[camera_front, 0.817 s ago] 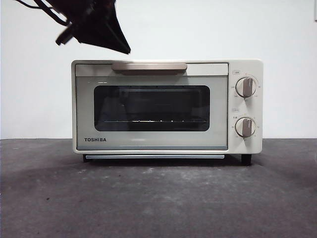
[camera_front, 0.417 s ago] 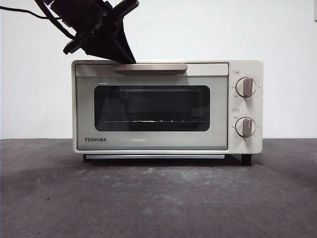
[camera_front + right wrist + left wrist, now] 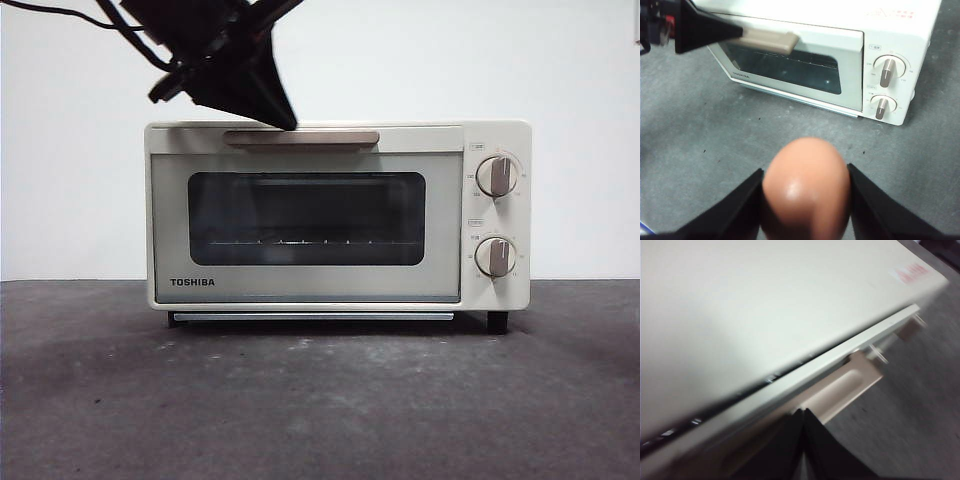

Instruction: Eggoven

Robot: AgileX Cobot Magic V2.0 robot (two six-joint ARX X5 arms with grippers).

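small smooth reddish-brown egg clamped between right gripper jaws, well apart from cream toshiba toaster oven on grey table. left gripper jaws together, tip touching tan handle.

A: left gripper is looking matte black, tapering to a sharp wedge; thin black cable is trailing off its bulky body

B: right gripper is showing two black jaws, flat and angled, plain faces. No markings or screws are showing on either
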